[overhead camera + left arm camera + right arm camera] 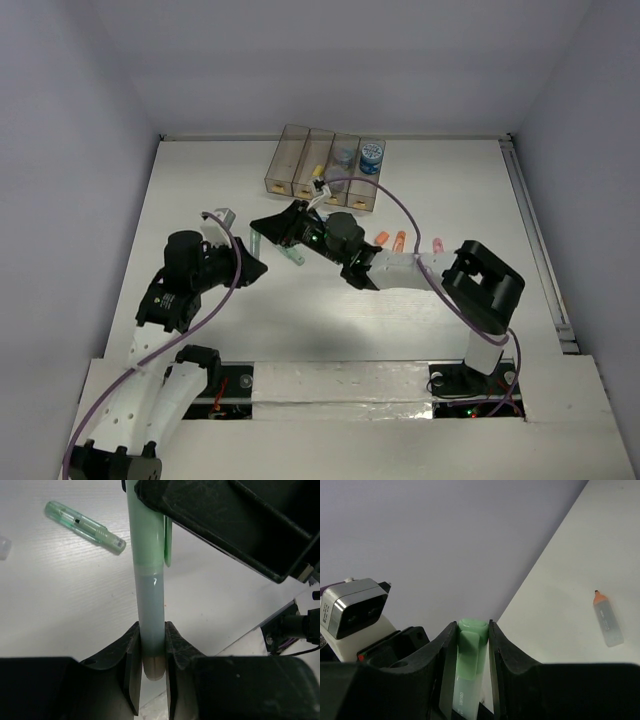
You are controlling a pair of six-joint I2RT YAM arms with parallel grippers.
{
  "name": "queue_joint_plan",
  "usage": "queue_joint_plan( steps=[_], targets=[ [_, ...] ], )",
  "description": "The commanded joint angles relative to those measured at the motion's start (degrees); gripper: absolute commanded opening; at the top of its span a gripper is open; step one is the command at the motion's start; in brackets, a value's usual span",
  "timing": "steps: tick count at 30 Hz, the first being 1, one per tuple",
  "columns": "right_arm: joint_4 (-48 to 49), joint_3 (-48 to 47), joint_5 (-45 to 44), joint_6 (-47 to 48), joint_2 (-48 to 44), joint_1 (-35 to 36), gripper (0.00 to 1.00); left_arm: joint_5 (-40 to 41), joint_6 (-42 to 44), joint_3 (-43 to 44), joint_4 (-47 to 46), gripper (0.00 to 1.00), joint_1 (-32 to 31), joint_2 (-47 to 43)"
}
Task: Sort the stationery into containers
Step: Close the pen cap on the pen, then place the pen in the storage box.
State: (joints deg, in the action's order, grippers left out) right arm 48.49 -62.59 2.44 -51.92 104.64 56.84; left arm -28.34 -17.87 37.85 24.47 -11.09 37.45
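On the white table (460,190), four smoky containers (287,160) are ranged at upper centre of the top view, and a blue roll (372,155) is held in the rightmost. Below them, mid-frame, one green marker (150,580) is gripped at both ends: its barrel is pinched by the narrowly set left gripper (153,637) and its cap is clamped by the right gripper (470,632). A second green marker (85,527) is seen lying flat at upper left of the left wrist view.

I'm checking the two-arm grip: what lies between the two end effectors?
A green marker bridges them: the left end effector clamps one end, the right end effector clamps the capped end. Both wrist views show it.
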Motion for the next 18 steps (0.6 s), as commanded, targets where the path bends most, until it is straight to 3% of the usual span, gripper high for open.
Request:
queue_joint_plan(
  steps=[1, 3, 6, 10, 18],
  targets=[
    [-9.3, 3.0, 17.4, -3.1, 1.9, 1.6, 0.0, 2.9, -0.4, 2.5, -28.5, 0.06, 2.1, -0.5],
    [-9.5, 1.9, 15.5, -2.1, 0.7, 0.7, 0.0, 1.4, -0.6, 2.4, -28.9, 0.14, 2.1, -0.2],
    [-11.6, -1.9, 12.0, -1.0, 0.0, -2.1, 0.0, -0.7, -0.8, 2.3, -29.2, 0.38, 2.1, 0.4],
    [-14.8, -7.6, 5.2, 0.9, 1.6, -6.0, 0.0, -2.6, -0.9, 2.2, -29.3, 0.55, 2.1, 0.6],
    [-16.6, -17.6, 2.8, 1.0, 7.6, -16.0, 0.0, 0.2, 0.4, 2.8, -26.9, 0.7, 1.4, -0.5]
  ],
)
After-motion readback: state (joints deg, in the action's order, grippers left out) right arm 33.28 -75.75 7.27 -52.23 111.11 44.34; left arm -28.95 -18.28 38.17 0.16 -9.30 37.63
